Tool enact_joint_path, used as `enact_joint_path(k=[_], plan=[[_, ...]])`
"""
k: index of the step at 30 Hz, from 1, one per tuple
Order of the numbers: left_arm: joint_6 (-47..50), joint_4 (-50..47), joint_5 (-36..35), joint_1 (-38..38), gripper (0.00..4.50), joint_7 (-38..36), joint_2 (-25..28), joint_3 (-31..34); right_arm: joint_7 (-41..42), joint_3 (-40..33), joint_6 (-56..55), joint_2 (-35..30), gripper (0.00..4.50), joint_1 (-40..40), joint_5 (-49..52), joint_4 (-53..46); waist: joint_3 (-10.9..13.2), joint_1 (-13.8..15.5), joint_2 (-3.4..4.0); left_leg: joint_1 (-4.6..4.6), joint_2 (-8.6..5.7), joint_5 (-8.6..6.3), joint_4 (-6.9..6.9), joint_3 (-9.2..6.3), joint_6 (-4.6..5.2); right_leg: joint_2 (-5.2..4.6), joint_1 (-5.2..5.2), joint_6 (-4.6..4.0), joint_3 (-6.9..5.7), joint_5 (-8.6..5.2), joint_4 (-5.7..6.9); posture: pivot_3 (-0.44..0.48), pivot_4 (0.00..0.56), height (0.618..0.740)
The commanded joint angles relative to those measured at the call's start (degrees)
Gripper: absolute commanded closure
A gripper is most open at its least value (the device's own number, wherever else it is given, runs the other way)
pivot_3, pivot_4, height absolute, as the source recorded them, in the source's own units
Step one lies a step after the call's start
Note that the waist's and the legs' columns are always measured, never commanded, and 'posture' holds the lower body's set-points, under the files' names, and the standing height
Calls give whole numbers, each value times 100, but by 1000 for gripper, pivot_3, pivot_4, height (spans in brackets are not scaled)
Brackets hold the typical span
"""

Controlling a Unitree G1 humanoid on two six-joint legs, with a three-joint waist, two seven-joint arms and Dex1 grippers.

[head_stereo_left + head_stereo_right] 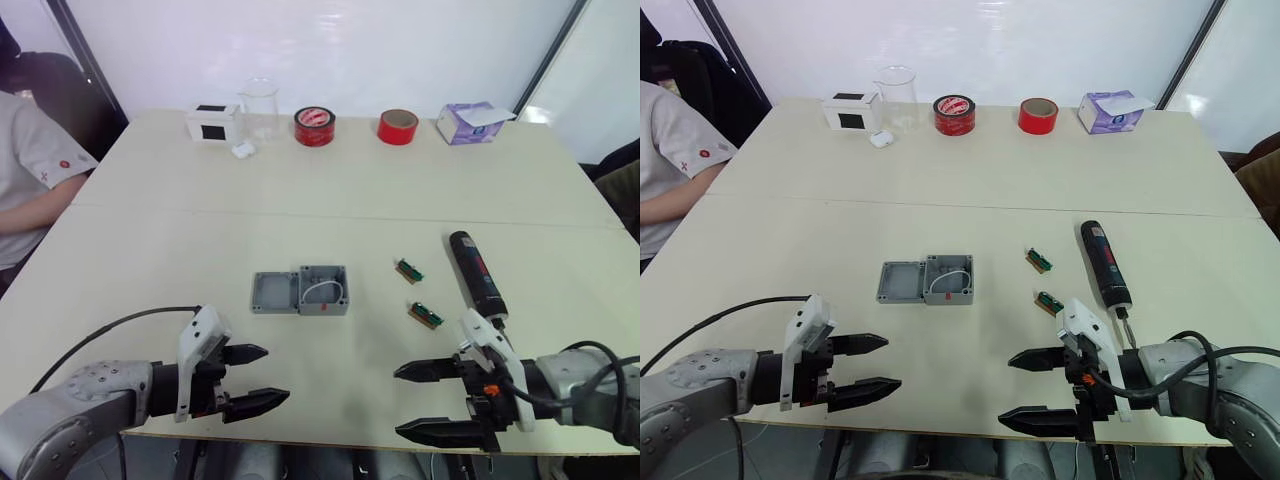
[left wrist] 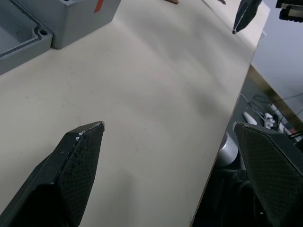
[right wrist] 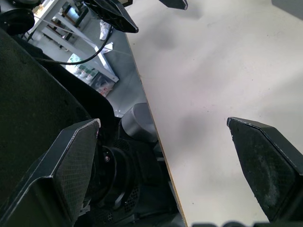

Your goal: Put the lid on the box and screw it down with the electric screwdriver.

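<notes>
The grey box (image 1: 324,289) sits mid-table with a white wire loop inside. The flat grey lid (image 1: 274,292) lies flat against its left side. The black electric screwdriver (image 1: 476,272) with a red label lies to the right, its bit pointing toward the near edge. My left gripper (image 1: 257,379) hovers open at the near table edge, below and left of the lid. My right gripper (image 1: 422,402) hangs open at the near edge, just short of the screwdriver's tip. Both hold nothing. In the left wrist view the box (image 2: 78,16) and lid (image 2: 19,33) show beyond the fingers.
Two small green circuit boards (image 1: 409,270) (image 1: 426,315) lie between box and screwdriver. Along the far edge stand a white box with a black square (image 1: 212,122), a glass beaker (image 1: 259,108), two red tape rolls (image 1: 314,126) (image 1: 398,126) and a tissue box (image 1: 472,122). A person (image 1: 30,175) sits at the left.
</notes>
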Motion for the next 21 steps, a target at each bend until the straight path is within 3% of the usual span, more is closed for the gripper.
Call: enact_joint_path(k=[1, 4, 12, 21], plan=[[-38, -47, -50, -80, 33, -20, -14, 39, 77, 13, -80, 64, 0, -38, -25, -22, 0, 1, 0, 0, 0, 0, 0, 0, 0, 0, 0, 0, 0, 0, 0, 0, 150, 740], [58, 34, -309, -222, 33, 62, -109, 126, 131, 93, -85, 52, 0, -14, -130, 39, 0, 0, 0, 0, 0, 0, 0, 0, 0, 0, 0, 0, 0, 0, 0, 0, 150, 740], [93, 9, 38, -272, 33, 203, -56, -77, 203, 164, -147, 103, 0, 46, -346, 119, -1, 0, -1, 2, -3, 0, 0, 0, 0, 1, 1, 1, 0, 1, 2, 0, 150, 740], [144, -13, 33, -398, 33, 323, -114, -74, -175, -185, 148, 191, 0, -113, 195, -38, -1, -3, -1, 2, -2, 0, 0, 0, 0, 0, 2, 1, 1, 1, 2, 0, 150, 740]])
